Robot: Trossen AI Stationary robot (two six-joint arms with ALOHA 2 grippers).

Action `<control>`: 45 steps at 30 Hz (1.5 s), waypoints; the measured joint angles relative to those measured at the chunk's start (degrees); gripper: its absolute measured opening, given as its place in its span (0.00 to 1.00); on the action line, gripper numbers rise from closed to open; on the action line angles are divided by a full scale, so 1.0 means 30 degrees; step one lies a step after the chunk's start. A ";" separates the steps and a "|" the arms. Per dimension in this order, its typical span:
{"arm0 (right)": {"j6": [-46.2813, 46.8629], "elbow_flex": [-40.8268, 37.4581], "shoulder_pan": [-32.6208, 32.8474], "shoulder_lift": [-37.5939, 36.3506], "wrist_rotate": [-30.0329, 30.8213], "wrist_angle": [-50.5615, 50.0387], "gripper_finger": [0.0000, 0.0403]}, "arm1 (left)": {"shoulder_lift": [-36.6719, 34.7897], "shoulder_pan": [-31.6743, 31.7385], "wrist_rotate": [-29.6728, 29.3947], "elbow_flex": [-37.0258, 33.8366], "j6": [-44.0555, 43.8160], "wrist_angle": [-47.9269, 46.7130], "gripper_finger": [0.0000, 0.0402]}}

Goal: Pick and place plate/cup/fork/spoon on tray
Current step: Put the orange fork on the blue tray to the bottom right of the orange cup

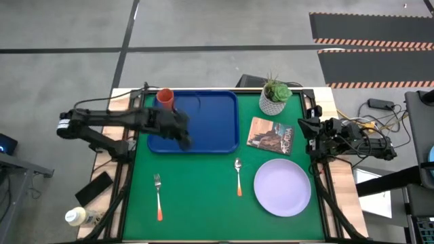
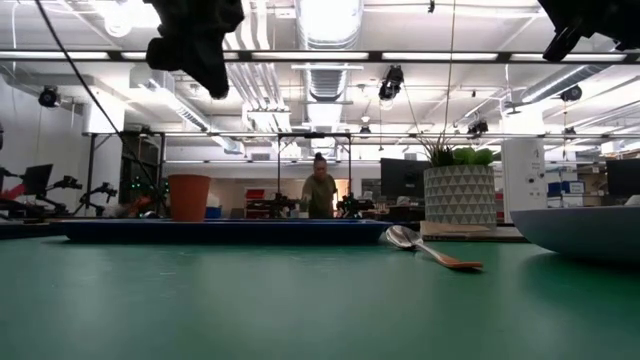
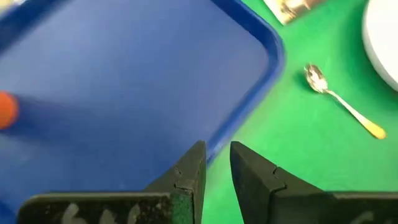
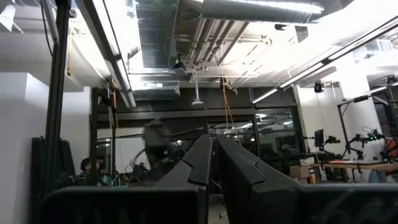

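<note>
We judge the slim orange-handled metal spoon (image 1: 238,175), centre frame, light and slippery; our narrow, empty left gripper (image 1: 183,137) should pinch its handle.

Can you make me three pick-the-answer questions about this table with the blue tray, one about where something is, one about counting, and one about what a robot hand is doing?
1. Where is the cup?
A. on the tray
B. on the plate
C. beside the fork

2. How many orange-handled pieces of cutlery lie on the green mat?
A. one
B. two
C. four

3. What is the left gripper doing?
A. holding the spoon
B. holding the cup
C. holding nothing, over the tray's edge

Answers: 1 A, the cup stands in the tray's corner. 2 B, only the fork and spoon. 3 C, its fingers are slightly parted with nothing between them.
</note>
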 joint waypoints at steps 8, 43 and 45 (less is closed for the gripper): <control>-0.0012 0.0000 0.0000 0.0000 -0.0007 -0.0002 0.04 | 0.3375 -0.3954 -0.0090 0.0024 -0.1993 0.1947 0.15; 0.0749 0.0157 0.0001 0.0015 -0.0103 -0.0026 0.04 | 0.6779 -1.0995 0.5786 0.0022 -1.6465 0.2677 0.15; 0.0908 0.0233 -0.0002 0.0015 -0.0146 -0.0082 0.04 | 0.7013 -1.1884 0.5031 0.0003 -1.7566 0.2644 0.15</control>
